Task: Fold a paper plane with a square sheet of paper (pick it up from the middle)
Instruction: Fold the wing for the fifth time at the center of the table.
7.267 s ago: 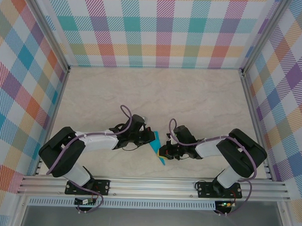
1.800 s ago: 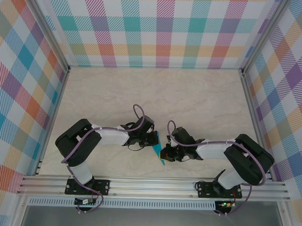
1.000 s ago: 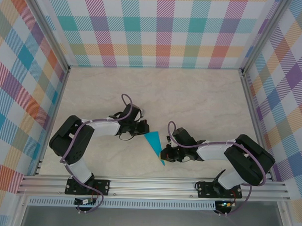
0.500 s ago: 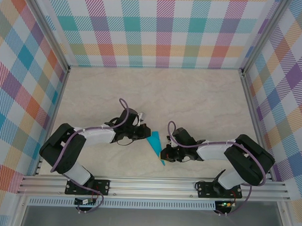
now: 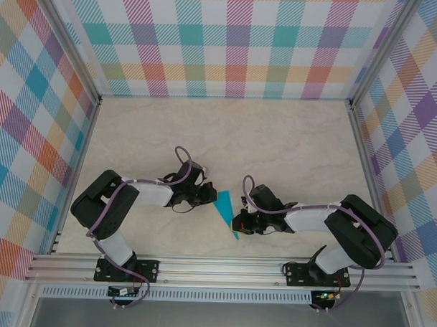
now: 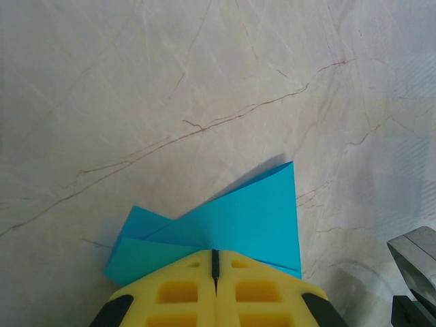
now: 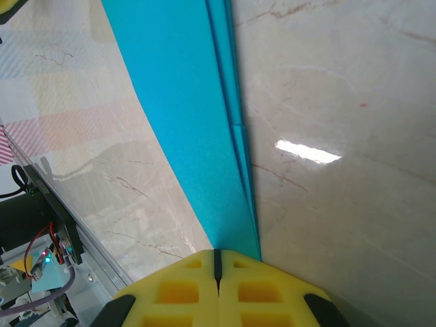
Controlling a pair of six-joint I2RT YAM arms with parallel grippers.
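Note:
The square sheet of paper, teal, lies on the table folded into a narrow pointed paper plane (image 5: 223, 207) with its sharp tip toward the near edge. My left gripper (image 5: 208, 199) is shut, its yellow fingertips resting on the wide end of the paper plane (image 6: 259, 211), where layered flaps fan out ahead of the left gripper (image 6: 215, 253). My right gripper (image 5: 237, 224) is shut too. In its wrist view the paper plane (image 7: 184, 102) narrows and runs under the right gripper (image 7: 218, 253), whose tips sit on the pointed end.
The marble table (image 5: 276, 144) stretches open behind both arms. Checked walls (image 5: 230, 42) close the back and sides. An aluminium rail (image 5: 222, 268) runs along the near edge, just in front of the paper's tip.
My left gripper has moved down, onto the paper's wide end. The paper looks about as narrow as a second ago. The right gripper stays on the tip.

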